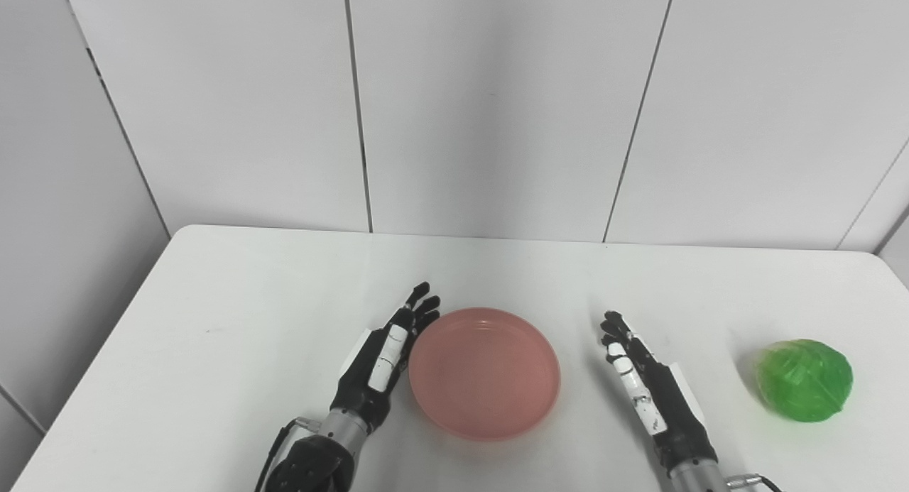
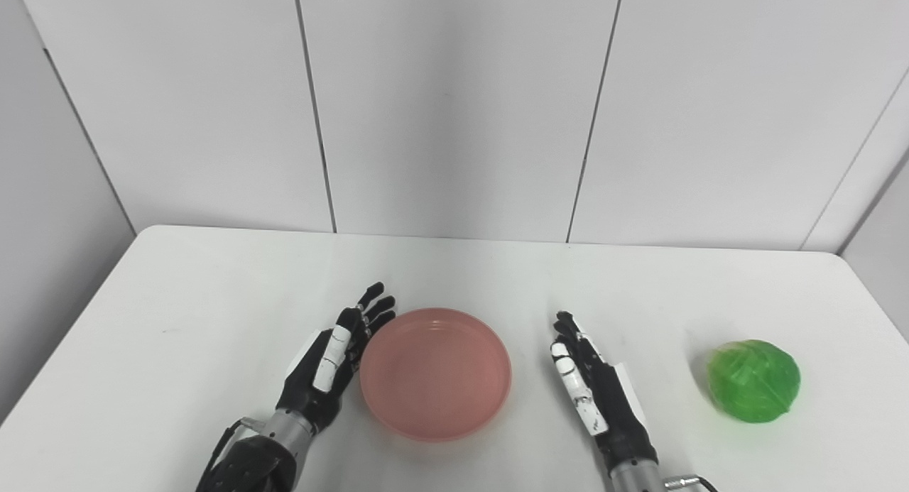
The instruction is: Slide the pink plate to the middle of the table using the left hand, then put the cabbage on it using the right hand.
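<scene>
The pink plate lies empty on the white table, near the middle and toward the front. My left hand is open, fingers straight, with its edge against the plate's left rim. My right hand is open and empty, standing on the table to the right of the plate, apart from it. The green cabbage sits at the right side of the table, well right of my right hand. It also shows in the right eye view.
White wall panels stand behind the table. The table's left edge runs close to a grey side wall. Nothing else lies on the tabletop.
</scene>
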`<state>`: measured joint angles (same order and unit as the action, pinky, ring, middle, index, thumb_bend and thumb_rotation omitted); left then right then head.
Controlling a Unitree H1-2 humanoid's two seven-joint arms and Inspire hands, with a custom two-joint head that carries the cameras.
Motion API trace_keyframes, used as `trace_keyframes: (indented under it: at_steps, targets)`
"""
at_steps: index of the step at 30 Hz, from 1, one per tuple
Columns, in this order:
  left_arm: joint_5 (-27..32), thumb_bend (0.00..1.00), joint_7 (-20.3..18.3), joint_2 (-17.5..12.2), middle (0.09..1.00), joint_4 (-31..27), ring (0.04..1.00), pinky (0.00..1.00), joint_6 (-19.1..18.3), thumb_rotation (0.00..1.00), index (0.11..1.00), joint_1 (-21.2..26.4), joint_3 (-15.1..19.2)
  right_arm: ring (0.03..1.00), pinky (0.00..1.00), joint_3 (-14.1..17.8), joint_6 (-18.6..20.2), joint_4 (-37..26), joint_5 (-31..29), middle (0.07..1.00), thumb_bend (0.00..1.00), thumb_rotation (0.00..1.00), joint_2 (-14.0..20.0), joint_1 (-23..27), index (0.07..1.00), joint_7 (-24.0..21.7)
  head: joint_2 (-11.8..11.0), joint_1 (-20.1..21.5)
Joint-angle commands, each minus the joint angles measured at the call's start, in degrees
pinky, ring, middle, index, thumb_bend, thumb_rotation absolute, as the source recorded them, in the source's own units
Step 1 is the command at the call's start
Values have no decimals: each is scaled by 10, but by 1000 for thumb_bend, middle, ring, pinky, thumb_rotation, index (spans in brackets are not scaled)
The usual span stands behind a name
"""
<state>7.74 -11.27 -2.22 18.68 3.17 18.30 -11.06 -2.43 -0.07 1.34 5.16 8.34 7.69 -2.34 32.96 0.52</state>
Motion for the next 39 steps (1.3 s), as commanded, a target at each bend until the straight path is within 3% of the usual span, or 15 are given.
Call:
trace_keyframes:
  at_steps: [1,11,21,31,37,39]
  targets:
    - [-5,899,-47,9,960,11,950,952,-26,996,959,-20,-30,903,882,-8,10,-5,0,918,554,1000,-3,0,924,-11,0,-1]
    - [-5,901,-53,7,972,10,966,965,-25,997,966,-23,-32,906,878,-13,15,-7,20,919,578,1000,0,1,926,-9,-1,7]
    - [-9,908,-28,17,956,33,947,926,7,968,950,-27,-10,916,862,-1,-6,-55,79,918,653,1000,12,7,924,22,-14,63]
    - [4,904,-44,2,947,46,942,934,16,967,948,-33,12,875,808,19,27,-175,159,926,695,1000,80,52,941,0,-31,156]
    - [15,933,-75,-11,947,87,943,949,39,943,937,-20,31,853,782,44,66,-227,200,904,817,988,114,73,936,-13,-36,191]
    - [20,939,-82,-12,938,101,934,931,46,924,923,-17,39,860,799,55,78,-243,211,895,874,940,126,77,942,-18,-39,205]
